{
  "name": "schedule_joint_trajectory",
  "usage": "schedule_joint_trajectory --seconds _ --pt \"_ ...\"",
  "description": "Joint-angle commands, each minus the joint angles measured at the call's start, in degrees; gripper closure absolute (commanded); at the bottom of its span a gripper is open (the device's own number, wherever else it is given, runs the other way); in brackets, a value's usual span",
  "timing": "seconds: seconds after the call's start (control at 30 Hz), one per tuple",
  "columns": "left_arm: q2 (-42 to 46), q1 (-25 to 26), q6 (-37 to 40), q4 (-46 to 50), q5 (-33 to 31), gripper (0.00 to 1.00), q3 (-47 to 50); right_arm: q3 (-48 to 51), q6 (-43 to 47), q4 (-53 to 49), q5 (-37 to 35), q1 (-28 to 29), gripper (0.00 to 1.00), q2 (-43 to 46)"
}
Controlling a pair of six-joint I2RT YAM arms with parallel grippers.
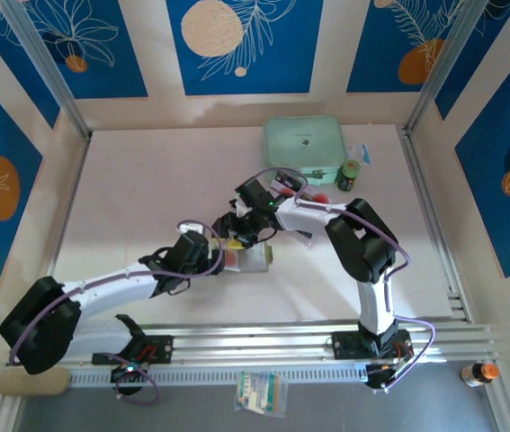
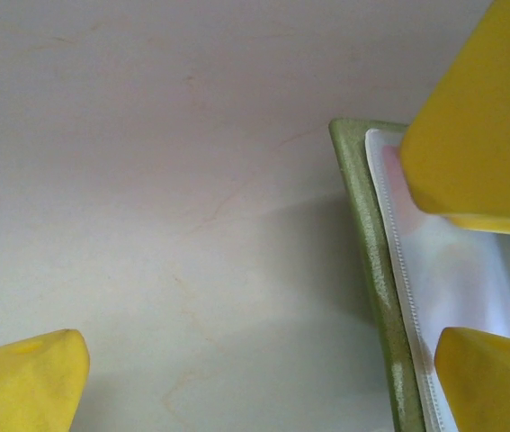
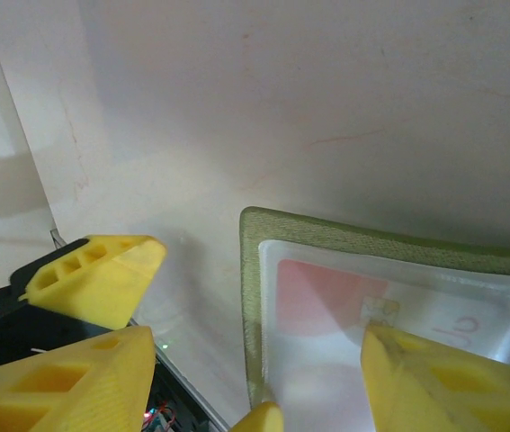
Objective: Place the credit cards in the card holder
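Note:
The olive-green card holder (image 1: 259, 259) lies open at the table's middle, its clear sleeve (image 3: 326, 378) facing up. A pale credit card (image 3: 326, 292) with a red round mark and a gold chip sits under that sleeve. My right gripper (image 3: 255, 360) is open and straddles the holder's left edge, one finger (image 3: 452, 378) resting on the sleeve over the card, the other over the bare table. My left gripper (image 2: 263, 387) is wide open across the holder's green rim (image 2: 376, 270), with one fingertip (image 2: 488, 378) over the sleeve. Both grippers meet at the holder (image 1: 232, 241).
A mint-green case (image 1: 304, 144) lies at the back, with a small green jar (image 1: 351, 175) and a red object (image 1: 320, 198) beside it. A small bottle (image 1: 479, 371) and a packet (image 1: 259, 393) sit beyond the front rail. Bare tabletop (image 1: 138, 198) stretches left.

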State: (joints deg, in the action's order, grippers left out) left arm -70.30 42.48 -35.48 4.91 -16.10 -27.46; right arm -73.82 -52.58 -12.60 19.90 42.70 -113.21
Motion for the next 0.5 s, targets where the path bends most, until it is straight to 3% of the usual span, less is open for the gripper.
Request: schedule_joint_trajectory --seconds 0.0,0.47 --pt "-1.2 -0.6 1.3 -1.7 1.2 0.02 -1.0 0.3 -1.2 0.8 2.1 0.4 0.38 -1.4" --pt "-1.0 -0.6 1.0 -2.1 0.4 0.02 -1.9 1.0 -2.0 2.1 2.6 0.6 0.38 -2.1"
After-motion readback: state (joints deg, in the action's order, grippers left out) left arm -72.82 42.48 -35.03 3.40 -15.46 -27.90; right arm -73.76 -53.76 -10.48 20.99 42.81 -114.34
